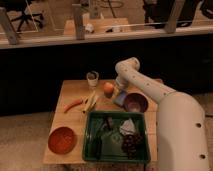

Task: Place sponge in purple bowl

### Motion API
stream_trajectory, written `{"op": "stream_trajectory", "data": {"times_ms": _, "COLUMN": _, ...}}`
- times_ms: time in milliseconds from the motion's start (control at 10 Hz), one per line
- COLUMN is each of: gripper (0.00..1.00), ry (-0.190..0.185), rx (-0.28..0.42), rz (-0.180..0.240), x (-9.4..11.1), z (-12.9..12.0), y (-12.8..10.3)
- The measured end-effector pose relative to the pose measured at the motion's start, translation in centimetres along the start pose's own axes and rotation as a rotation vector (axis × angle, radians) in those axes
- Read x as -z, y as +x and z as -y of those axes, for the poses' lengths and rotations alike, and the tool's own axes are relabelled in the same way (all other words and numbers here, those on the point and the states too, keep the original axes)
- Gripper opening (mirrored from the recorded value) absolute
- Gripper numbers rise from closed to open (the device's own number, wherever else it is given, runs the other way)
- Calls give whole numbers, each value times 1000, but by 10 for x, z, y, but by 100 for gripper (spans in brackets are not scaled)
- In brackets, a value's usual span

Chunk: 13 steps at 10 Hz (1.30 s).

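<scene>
The sponge [120,99], a small blue-grey pad, is at the left rim of the round dark purple bowl [136,103] on the wooden table [75,90]. My gripper [119,93] points down right over the sponge, between the orange fruit and the bowl. The white arm [150,87] reaches in from the lower right and bends over the bowl. The bowl looks empty inside. I cannot tell whether the sponge rests on the table or hangs from the gripper.
An orange fruit [108,89] sits just left of the gripper. A small cup [92,78] stands at the back. A red-orange carrot-like piece [73,104] and pale sticks [91,101] lie left. An orange bowl [62,140] is front left. A green tray [91,135] holds grapes [131,143] and a pale wedge [128,127].
</scene>
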Motion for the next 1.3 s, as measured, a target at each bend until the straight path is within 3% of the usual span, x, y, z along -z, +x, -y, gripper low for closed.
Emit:
{"op": "stream_trajectory", "data": {"times_ms": 300, "gripper": 13, "ry": -68, "rx": -30, "rz": -107, "x": 44, "z": -12, "y": 23}}
{"op": "stream_trajectory", "data": {"times_ms": 600, "gripper": 13, "ry": -96, "rx": -54, "rz": -171, "x": 69, "z": -20, "y": 34}}
{"op": "stream_trajectory", "data": {"times_ms": 800, "gripper": 13, "ry": -98, "rx": -75, "rz": -177, "x": 76, "z": -26, "y": 30}}
{"op": "stream_trajectory", "data": {"times_ms": 1300, "gripper": 13, "ry": -92, "rx": -114, "rz": -137, "x": 79, "z": -44, "y": 2}}
